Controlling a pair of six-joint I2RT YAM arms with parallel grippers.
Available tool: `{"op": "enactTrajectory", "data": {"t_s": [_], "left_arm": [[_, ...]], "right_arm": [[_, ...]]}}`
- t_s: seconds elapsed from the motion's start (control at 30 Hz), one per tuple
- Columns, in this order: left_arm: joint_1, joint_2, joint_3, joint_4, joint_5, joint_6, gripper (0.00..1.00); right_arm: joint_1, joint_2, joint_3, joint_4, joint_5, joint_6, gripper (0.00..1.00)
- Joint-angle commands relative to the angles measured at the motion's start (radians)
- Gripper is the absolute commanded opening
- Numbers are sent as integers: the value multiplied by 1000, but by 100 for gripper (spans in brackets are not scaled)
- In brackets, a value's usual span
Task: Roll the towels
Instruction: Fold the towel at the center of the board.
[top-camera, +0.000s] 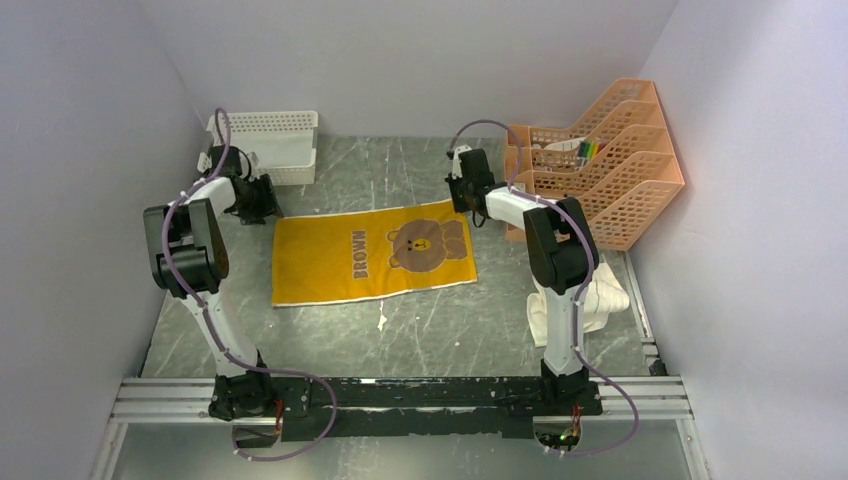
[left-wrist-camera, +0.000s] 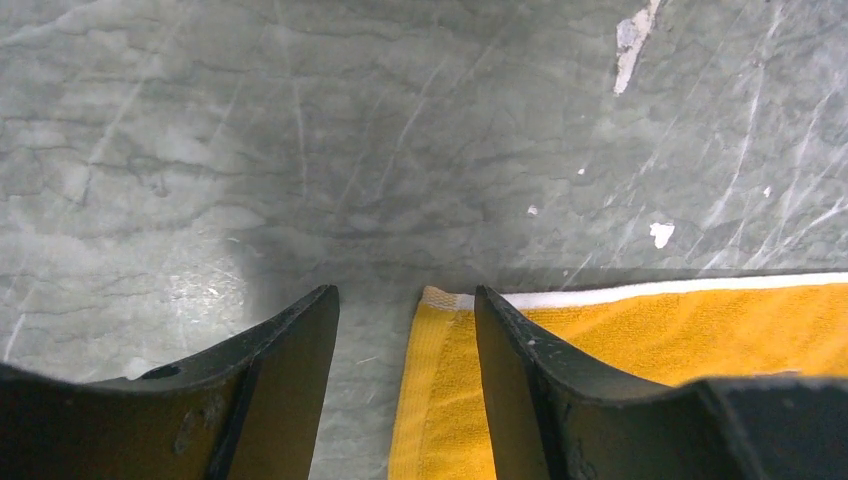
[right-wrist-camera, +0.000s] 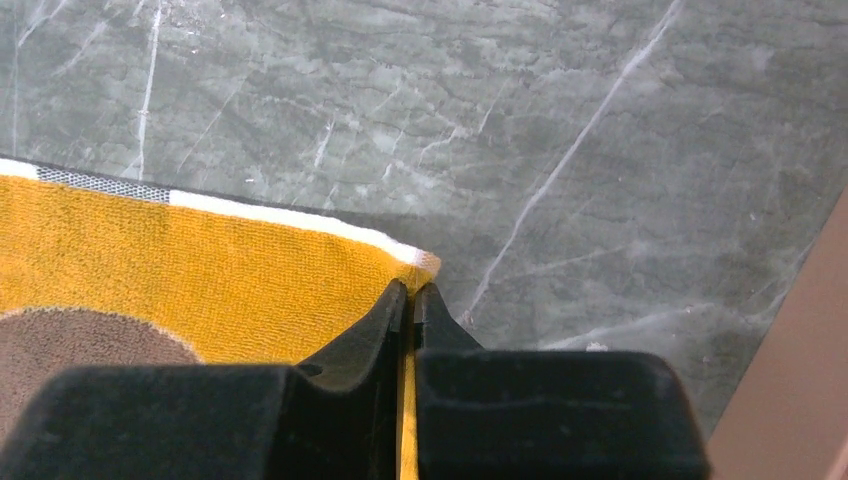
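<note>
Rolling had not begun: yellow towel (top-camera: 330, 262) lay flat, right jaws clamped on one far corner, left jaws apart around the other.

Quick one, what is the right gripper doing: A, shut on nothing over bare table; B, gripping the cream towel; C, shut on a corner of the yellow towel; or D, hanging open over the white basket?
C: in the right wrist view the right gripper has its fingers pressed together, with the corner of the yellow towel pinched between them.
</note>
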Motion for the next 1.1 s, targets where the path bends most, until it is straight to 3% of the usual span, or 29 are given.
{"op": "enactTrajectory", "data": {"t_s": [0.0, 0.43, 0.6, 0.77, 0.93, 1.07], "left_arm": [[-62, 27, -36, -76, -69, 13, 64], [-104, -16, -116, -61, -131, -44, 56], [-121, -37, -162, -33, -132, -77, 44], [-144, -26, -193, 6, -124, -107, 39], [-144, -6, -137, 34, -98, -109, 33], [-143, 63, 10, -28, -132, -72, 29]], "right_arm": [[-11, -58, -20, 6, 10, 8, 0], [-33, -75, -33, 16, -2, 11, 0], [-38, -80, -36, 21, -13, 19, 0], [-43, -95, -48, 27, -15, 25, 0], [-50, -105, -54, 26, -28, 30, 0], [-53, -104, -54, 15, -29, 28, 0]]}}
